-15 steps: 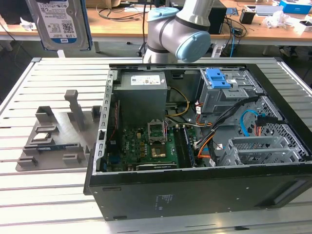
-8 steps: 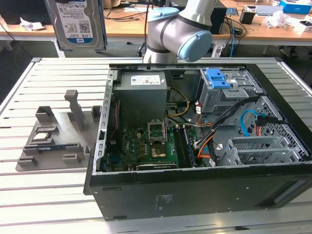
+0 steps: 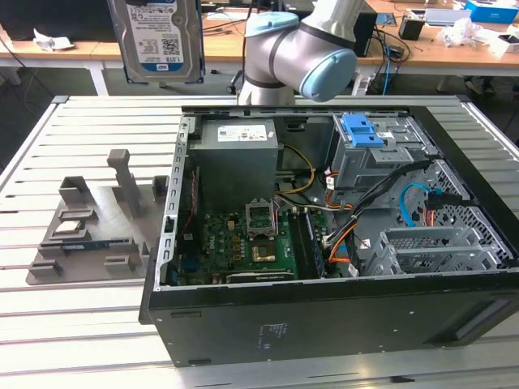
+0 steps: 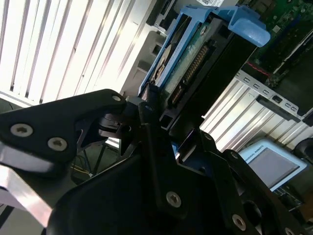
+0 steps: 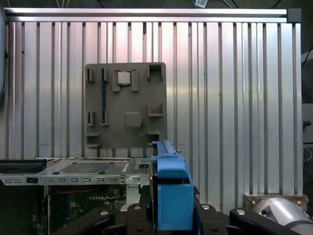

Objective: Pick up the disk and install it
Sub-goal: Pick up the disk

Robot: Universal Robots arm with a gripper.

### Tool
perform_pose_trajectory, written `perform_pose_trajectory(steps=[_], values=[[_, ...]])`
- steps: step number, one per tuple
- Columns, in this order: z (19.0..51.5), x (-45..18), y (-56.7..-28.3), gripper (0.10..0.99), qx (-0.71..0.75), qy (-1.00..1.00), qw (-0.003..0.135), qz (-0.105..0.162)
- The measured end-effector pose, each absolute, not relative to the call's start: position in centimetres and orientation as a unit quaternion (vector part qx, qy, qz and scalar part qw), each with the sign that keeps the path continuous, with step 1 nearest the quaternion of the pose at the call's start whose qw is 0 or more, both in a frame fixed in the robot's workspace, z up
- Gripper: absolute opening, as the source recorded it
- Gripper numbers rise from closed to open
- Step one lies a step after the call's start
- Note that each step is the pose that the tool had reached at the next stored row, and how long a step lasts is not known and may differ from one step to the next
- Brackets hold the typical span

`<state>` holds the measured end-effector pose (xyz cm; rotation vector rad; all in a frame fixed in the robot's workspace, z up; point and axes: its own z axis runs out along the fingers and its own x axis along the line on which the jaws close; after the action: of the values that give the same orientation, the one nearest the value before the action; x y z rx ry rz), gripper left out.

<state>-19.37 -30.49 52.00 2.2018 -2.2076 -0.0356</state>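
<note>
Exterior view, from that view's left to its right. A grey fixture plate point(image 3: 89, 227) lies on the slatted table point(image 3: 49, 324), and its moulded holders carry a few small parts. Above it and well clear of the table hangs the disk point(image 3: 158, 40), upright, its white-and-blue label facing the camera. Next comes the arm point(image 3: 304, 49), behind the open computer case point(image 3: 324, 316). Inside the case, in order, are the grey power supply point(image 3: 238, 154), the green motherboard point(image 3: 243, 243), and the metal drive cage point(image 3: 381, 158) with a blue latch point(image 3: 362, 130) on top. In the second wrist view the gripper point(image 4: 159, 115) is clamped narrowly on the disk, its black fingers point(image 4: 146, 122) pressing on the drive's faces, with the connector edge pointing toward the wrist. The first wrist view looks along the blue carrier bracket point(image 5: 171, 196) to the fixture plate and the rim of the case beyond. Progress, as judged from these views: the pick-up is complete, since the disk is in the grasp and touches nothing else. Installation is not yet done, because the disk is outside the case and well apart from the drive cage.
</note>
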Motion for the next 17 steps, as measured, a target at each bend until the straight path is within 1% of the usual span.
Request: perform_pose_trajectory(steps=[17], values=[[52.0,-11.6,-30.4,0.365,0.706,-0.708,0.012,-0.011]])
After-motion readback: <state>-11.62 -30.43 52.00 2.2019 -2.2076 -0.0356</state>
